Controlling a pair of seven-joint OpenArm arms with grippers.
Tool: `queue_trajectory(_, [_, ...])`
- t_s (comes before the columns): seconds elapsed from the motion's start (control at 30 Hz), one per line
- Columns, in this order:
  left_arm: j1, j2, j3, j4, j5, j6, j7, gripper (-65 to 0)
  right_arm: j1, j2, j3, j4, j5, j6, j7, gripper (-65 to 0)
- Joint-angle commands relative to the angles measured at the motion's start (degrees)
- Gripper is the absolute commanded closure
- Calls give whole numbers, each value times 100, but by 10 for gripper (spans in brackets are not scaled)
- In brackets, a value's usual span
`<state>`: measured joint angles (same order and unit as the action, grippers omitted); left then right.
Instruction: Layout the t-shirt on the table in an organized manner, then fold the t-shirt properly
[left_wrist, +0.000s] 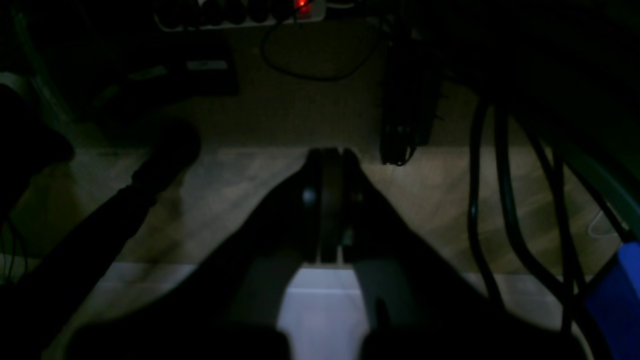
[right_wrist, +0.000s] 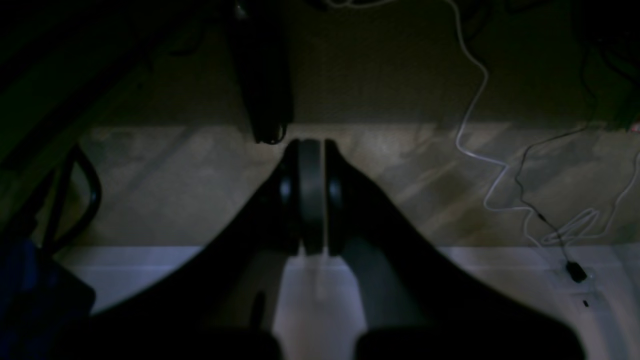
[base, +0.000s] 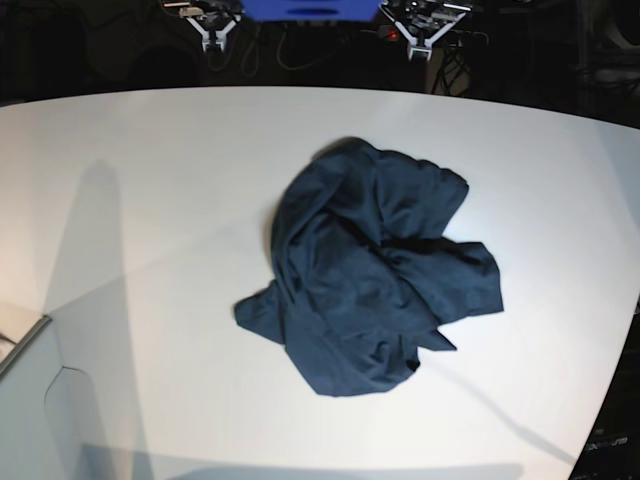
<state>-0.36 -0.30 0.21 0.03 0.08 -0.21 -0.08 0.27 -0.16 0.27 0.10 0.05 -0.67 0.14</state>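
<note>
The dark navy t-shirt (base: 370, 270) lies crumpled in a wrinkled heap near the middle of the white table (base: 150, 180), with no sleeve or collar clearly laid out. Both arms are pulled back beyond the table's far edge, well away from the cloth. My left gripper (base: 425, 38) hangs at the top right and my right gripper (base: 215, 32) at the top left. In the dim left wrist view my left gripper (left_wrist: 330, 152) is shut on nothing, over the floor. The right wrist view shows my right gripper (right_wrist: 312, 144) likewise shut and empty.
A pale grey box-like corner piece (base: 30, 385) stands at the table's near left. A blue mount (base: 310, 8) sits between the arms at the back. Black cables (left_wrist: 500, 190), a power strip with a red light (left_wrist: 302, 5) and a white cable (right_wrist: 472, 100) lie on the floor.
</note>
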Motion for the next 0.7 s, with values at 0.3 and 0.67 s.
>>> queue_trajectory(0.3, [5,-10,1,10,-21,43,-23,0,-14,-14,12,-5,17,97,-27,0])
queue_trajectory(0.67, [49,-10,1,-3,-30,43,-23,0,3,-14,12,-5,17,97,-27,0])
